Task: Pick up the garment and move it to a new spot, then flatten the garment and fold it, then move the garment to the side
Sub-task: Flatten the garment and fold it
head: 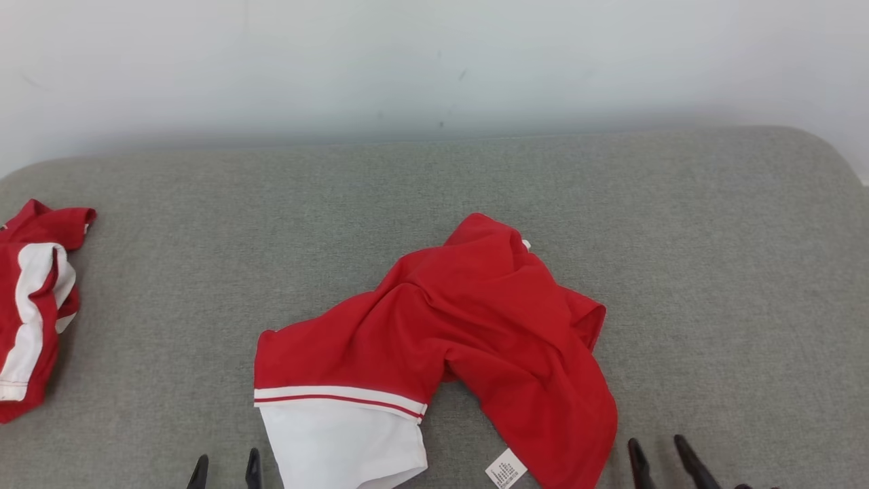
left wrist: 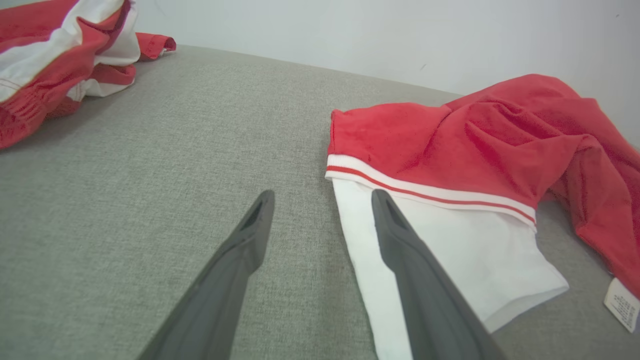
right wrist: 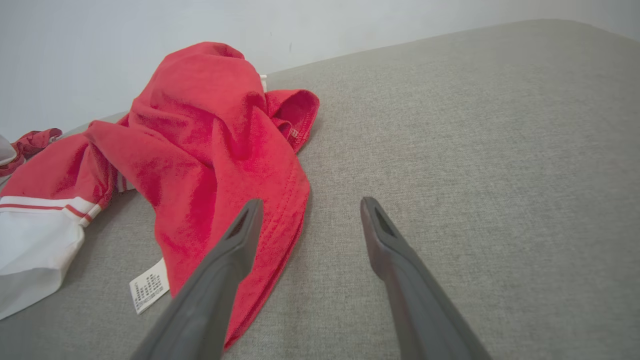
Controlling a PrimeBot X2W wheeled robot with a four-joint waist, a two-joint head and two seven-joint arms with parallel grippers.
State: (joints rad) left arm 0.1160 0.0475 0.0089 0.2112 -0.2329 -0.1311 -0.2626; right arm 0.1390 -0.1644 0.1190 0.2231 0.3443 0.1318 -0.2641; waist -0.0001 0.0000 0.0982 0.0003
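Observation:
A crumpled red garment with a white striped part and a white care label lies bunched at the middle front of the grey cushion. In the left wrist view the garment spreads to the right, its white part under my right finger. My left gripper stands open at the lower left, just left of the white part, nothing between its fingers. The right gripper is open at the lower right, beside the garment's red hem; it too holds nothing.
A second red and white garment lies heaped at the cushion's left edge, also at the top left of the left wrist view. A pale wall rises behind the cushion. Bare grey fabric stretches to the right.

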